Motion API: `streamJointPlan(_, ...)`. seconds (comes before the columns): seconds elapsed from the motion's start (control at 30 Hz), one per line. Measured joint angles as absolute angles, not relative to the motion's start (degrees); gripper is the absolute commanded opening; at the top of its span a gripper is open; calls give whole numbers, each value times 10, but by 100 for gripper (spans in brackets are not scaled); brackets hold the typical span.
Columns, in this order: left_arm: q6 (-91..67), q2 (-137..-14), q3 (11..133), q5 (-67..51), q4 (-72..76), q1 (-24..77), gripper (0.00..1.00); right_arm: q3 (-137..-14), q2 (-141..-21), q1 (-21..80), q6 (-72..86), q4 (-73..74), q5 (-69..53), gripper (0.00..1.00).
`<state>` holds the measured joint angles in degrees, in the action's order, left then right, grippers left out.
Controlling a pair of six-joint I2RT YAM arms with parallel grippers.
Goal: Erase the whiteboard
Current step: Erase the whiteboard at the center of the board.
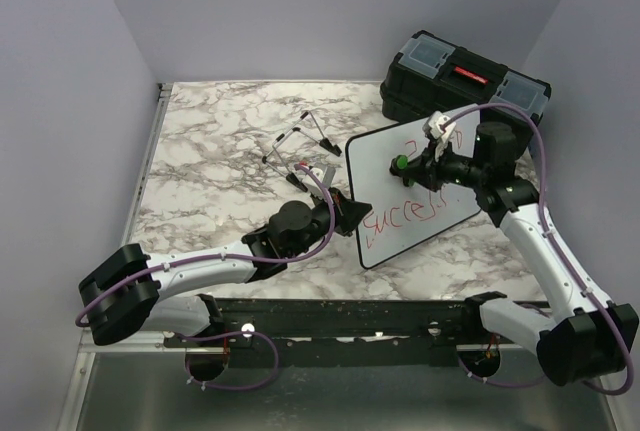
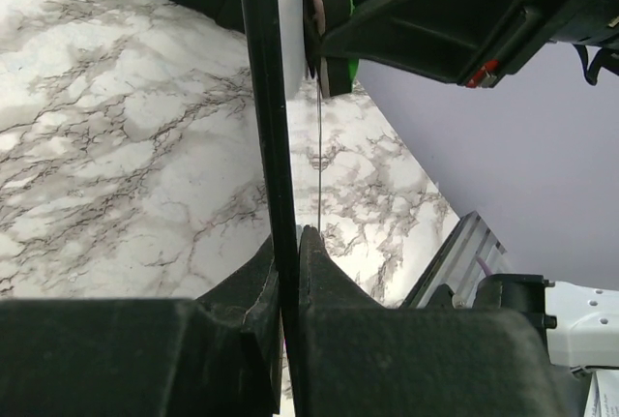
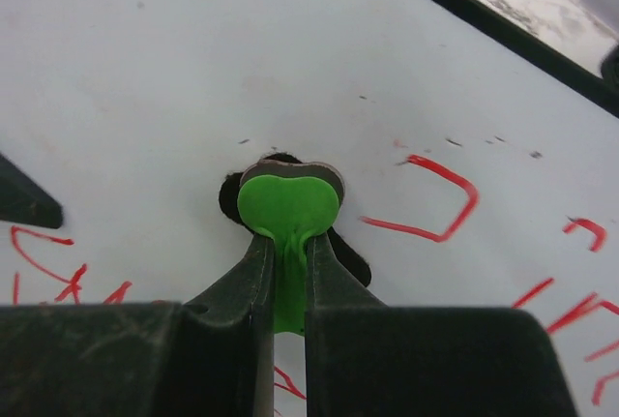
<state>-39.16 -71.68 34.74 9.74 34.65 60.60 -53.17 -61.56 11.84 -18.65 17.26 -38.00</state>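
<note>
The left claw (image 2: pixel 288 243) is clamped on the black rim of the whiteboard (image 1: pixel 420 236), over the worktop's (image 1: pixel 220 151) right half. The right claw (image 3: pixel 287 248) pinches a green eraser (image 3: pixel 288 202) against its red-lettered face.

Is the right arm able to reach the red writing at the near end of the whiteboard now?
Probably yes. The right claw holds the green eraser on the whiteboard, and the red writing lies close by with nothing between. The left claw grips only the board's edge.
</note>
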Motion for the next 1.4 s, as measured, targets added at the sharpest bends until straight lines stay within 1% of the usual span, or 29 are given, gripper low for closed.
streamJointPlan(0.1, -392, -717, 347, 97, 347, 606, 0, -532, -621, 117, -220, 187, -438, 1)
streamJointPlan(0.2, -390, -717, 347, 97, 347, 606, 0, -519, -611, 118, -252, 207, -455, 1)
streamJointPlan(0.27, -389, -717, 347, 96, 347, 606, 0, -503, -598, 119, -256, 216, -439, 1)
streamJointPlan(0.47, -388, -717, 347, 96, 348, 606, 0, -475, -563, 121, -218, 210, -337, 1)
streamJointPlan(0.67, -395, -717, 343, 101, 350, 606, 0, -493, -587, 120, -149, 189, -279, 1)
streamJointPlan(0.8, -397, -716, 341, 105, 351, 605, 0, -493, -589, 121, -152, 186, -278, 1)
streamJointPlan(0.93, -393, -715, 338, 103, 356, 607, 0, -467, -561, 120, -205, 205, -284, 1)
streamJointPlan(1.13, -377, -714, 338, 95, 358, 609, 0, -453, -545, 117, -284, 291, -372, 1)
streamJointPlan(1.27, -374, -714, 338, 93, 357, 609, 0, -460, -556, 117, -254, 290, -382, 1)
streamJointPlan(1.4, -374, -707, 338, 95, 350, 609, 0, -493, -572, 119, -190, 260, -324, 1)
